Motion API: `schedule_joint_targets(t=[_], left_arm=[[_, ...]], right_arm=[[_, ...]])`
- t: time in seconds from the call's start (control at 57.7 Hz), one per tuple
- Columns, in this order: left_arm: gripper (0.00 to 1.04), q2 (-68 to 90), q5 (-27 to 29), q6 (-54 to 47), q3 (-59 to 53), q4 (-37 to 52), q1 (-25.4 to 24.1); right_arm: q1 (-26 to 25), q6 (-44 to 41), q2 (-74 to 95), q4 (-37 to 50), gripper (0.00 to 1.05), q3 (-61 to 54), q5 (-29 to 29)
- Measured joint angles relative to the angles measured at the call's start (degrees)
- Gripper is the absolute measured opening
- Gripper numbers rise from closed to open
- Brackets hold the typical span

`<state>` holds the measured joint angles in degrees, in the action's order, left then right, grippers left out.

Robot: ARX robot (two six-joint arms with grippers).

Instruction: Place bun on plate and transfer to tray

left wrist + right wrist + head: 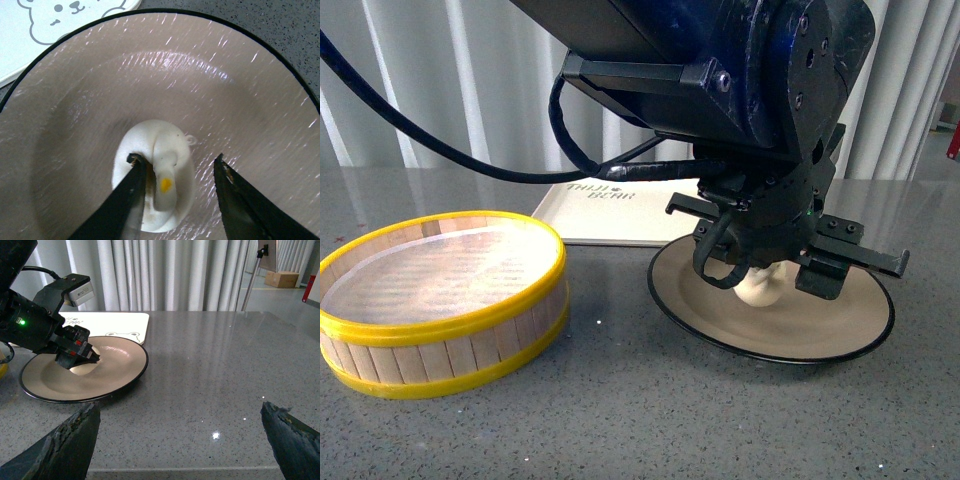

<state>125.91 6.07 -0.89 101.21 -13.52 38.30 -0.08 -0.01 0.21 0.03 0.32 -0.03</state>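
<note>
The white bun (760, 288) lies in the middle of the tan plate (820, 345) with the black rim. My left gripper (765, 272) hangs right over it, open. In the left wrist view the gripper (176, 159) straddles the bun (170, 165): one finger (120, 205) lies over the bun's side, the other is apart from it above the plate (200, 85). The cream tray (610, 215) lies just behind the plate. My right gripper (179, 407) is open and empty over bare table, away from the plate (120, 375).
A round yellow-rimmed wooden steamer basket (440, 300) stands at the front left, close to the plate. The grey table (215, 355) stretches to the right of the plate. Curtains hang behind the table.
</note>
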Motion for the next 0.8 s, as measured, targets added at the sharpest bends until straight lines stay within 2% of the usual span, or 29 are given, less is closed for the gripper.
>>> schedule_joint_targets(t=[0.312, 0.347, 0.607, 0.797], left_arm=[[0.92, 0.0, -0.7, 2.5, -0.2, 0.0, -0.6], [1.0, -0.1, -0.7, 2.6, -0.2, 0.0, -0.8], [0.98, -5.0, -0.3, 5.0, -3.0, 3.7, -4.4], [0.98, -12.4, 3.0, 5.5, -8.2, 7.7, -9.2]], right_arm=[[0.0, 0.0, 0.0, 0.0, 0.96, 0.0, 0.0], [0.0, 0.0, 0.0, 0.0, 0.96, 0.0, 0.0], [0.0, 0.0, 0.0, 0.0, 0.96, 0.0, 0.0], [0.0, 0.0, 0.0, 0.0, 0.96, 0.0, 0.0]])
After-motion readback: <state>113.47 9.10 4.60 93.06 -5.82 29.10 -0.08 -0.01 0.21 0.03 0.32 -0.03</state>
